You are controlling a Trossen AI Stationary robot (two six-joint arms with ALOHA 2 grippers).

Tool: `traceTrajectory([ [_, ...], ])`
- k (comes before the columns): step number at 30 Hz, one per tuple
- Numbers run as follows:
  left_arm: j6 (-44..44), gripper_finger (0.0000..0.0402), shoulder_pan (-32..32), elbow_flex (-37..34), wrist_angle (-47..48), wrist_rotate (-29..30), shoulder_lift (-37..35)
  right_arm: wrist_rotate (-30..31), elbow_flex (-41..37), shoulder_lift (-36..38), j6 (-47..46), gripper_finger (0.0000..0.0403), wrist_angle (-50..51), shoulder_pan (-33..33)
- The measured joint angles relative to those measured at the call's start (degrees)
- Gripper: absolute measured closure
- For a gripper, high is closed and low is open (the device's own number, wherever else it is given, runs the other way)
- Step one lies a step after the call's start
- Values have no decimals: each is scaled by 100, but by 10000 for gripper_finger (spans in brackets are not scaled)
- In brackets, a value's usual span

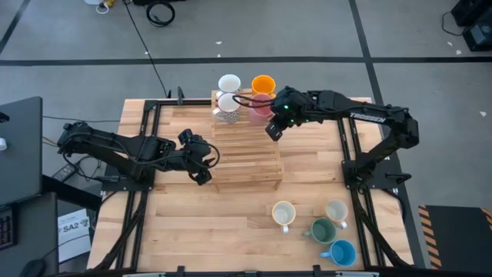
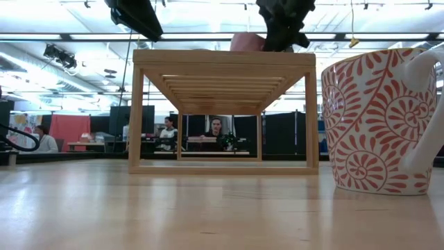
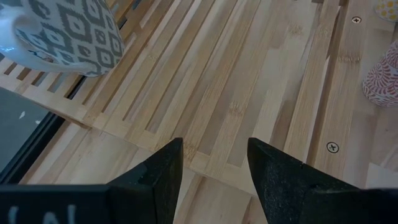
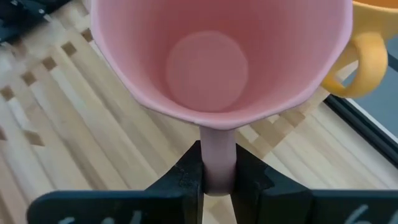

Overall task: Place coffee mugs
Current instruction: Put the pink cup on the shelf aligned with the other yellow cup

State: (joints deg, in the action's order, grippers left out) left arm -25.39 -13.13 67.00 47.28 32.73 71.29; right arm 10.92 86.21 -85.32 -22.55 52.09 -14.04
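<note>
A pink mug [image 1: 260, 108] is at the far end of a slatted wooden rack [image 1: 246, 154], next to a grey-patterned mug [image 1: 227, 108], a white mug [image 1: 229, 82] and an orange mug [image 1: 263, 83]. My right gripper [image 1: 274, 129] is shut on the pink mug [image 4: 221, 56]. In the low view the pink mug [image 2: 246, 42] shows at the rack's top. My left gripper [image 1: 206, 160] hovers open over the rack's left edge, touching nothing; its wrist view shows the patterned mug [image 3: 68, 34] standing on the slats. My right gripper [image 4: 217, 162] pinches the pink mug's side handle [image 4: 217, 146] between its two fingers. The fingers slant down at it from the rack's near side. The mug is roughly upright with its mouth up; I cannot tell whether its base rests on the slats.
Several more mugs stand on the table's near right: a cream one [image 1: 284, 213], a white one [image 1: 336, 211], a dark green one [image 1: 321, 229] and a blue one [image 1: 342, 252]. A red-patterned mug [image 2: 378, 121] is close to the low camera. The orange mug's handle [image 4: 360, 62] is beside the pink mug.
</note>
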Motion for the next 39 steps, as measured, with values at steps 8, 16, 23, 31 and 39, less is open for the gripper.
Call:
traceTrajectory([
  [8, 0, 216, 0, 0, 3, -4, 0, -2, 0, -106, 219, 344, 16, -79],
  [16, 1, 216, 0, 0, 5, -1, -2, -6, -2, -329, 462, 343, 33, -83],
  [23, 2, 216, 0, 0, 5, -2, -2, -9, -2, -363, 477, 342, 30, -179],
  [31, 2, 216, 0, 0, 9, -2, -2, -54, -2, -363, 477, 341, 27, -279],
  [39, 2, 216, 0, 0, 9, -2, -2, -323, -2, -361, 477, 337, 8, -330],
])
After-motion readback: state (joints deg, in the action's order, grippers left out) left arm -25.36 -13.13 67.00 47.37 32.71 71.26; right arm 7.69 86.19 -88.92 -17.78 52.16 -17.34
